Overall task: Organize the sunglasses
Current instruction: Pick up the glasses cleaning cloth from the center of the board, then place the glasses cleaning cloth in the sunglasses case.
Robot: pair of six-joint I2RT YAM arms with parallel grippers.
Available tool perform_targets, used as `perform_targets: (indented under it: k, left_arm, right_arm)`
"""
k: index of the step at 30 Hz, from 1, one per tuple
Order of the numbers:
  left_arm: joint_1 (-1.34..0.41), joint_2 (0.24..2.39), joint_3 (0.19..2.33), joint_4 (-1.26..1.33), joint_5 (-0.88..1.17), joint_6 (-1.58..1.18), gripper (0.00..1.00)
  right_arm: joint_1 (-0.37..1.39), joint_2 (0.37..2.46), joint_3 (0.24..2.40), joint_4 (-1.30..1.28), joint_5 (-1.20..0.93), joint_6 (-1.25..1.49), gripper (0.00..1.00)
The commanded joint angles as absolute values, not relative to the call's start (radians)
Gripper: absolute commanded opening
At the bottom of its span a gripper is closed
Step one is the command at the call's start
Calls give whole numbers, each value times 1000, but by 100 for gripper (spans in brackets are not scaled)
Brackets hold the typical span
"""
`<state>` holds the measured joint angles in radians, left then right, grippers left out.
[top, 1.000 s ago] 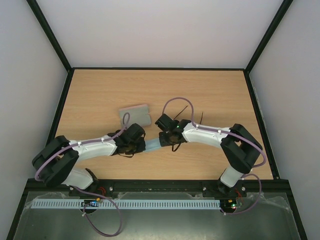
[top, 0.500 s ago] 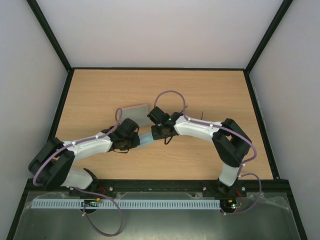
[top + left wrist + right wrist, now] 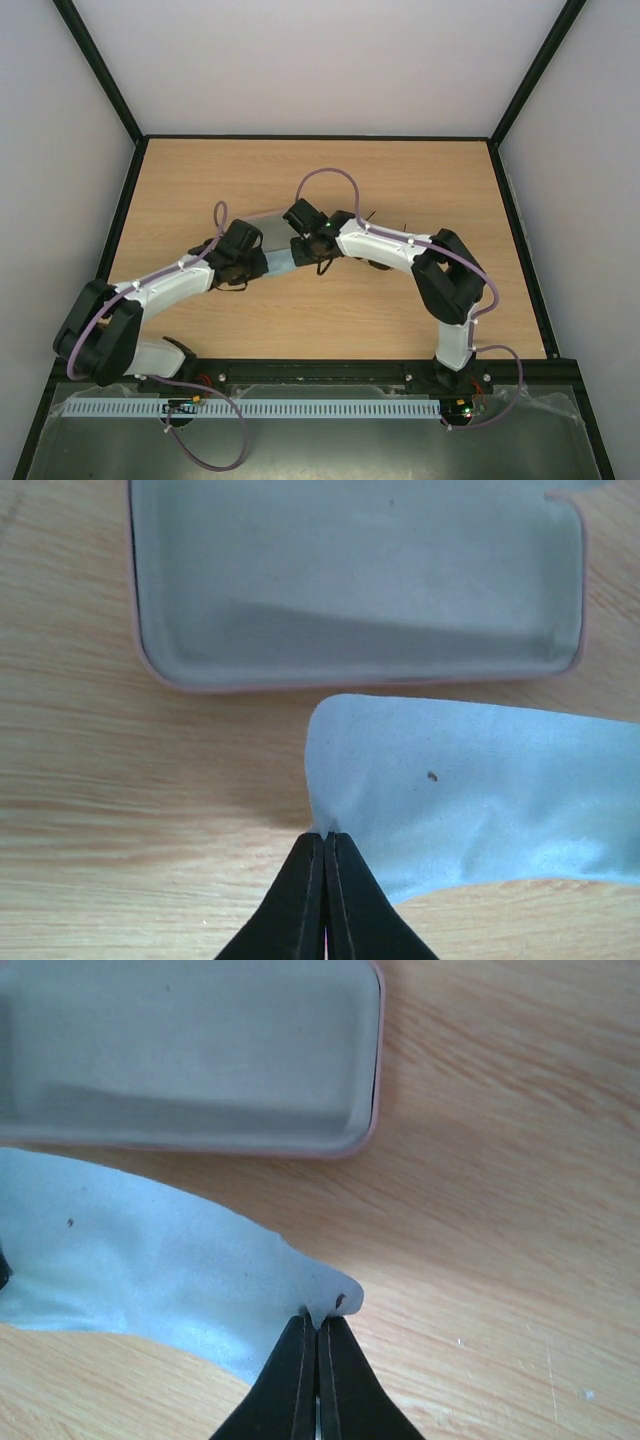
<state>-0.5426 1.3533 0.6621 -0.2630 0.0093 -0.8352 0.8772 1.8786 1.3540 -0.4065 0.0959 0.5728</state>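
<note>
The light blue cloth (image 3: pixel 278 259) hangs stretched between my two grippers. My left gripper (image 3: pixel 326 835) is shut on one corner of the cloth (image 3: pixel 470 800). My right gripper (image 3: pixel 318 1322) is shut on the opposite corner of the cloth (image 3: pixel 150 1270). The open pink case (image 3: pixel 350 580), grey inside and empty, lies just beyond the cloth; it also shows in the right wrist view (image 3: pixel 190 1050). In the top view the left gripper (image 3: pixel 256 262) and right gripper (image 3: pixel 300 248) cover only the sides of the case. The sunglasses are mostly hidden under the right forearm; only thin dark wires (image 3: pixel 404 231) and part of a dark lens stick out.
The wooden table (image 3: pixel 420 170) is edged by a black frame with white walls behind and at the sides. Purple cables loop above both wrists. A metal shelf with a white rail (image 3: pixel 300 408) runs along the near edge.
Both grippers have carried the cloth up and to the left, from the near middle of the table to right beside the open case. Both stay shut on it.
</note>
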Motion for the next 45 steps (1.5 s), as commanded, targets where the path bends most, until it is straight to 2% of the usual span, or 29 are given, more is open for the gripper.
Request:
perform_targets:
  k: [1,24,45]
  left_arm:
    - [-505,1347,709,-293,-3,-787,2]
    - [-399,1459,835,-297,-30,-716,2]
    - [-385,1540,828,-249,-88,-714,2]
  right_arm:
    - [852,1920,1429,-488,96,546,1]
    - [798,2139,1737,-568,75,491,1]
    - [789,2247,1819,-566,73,485,1]
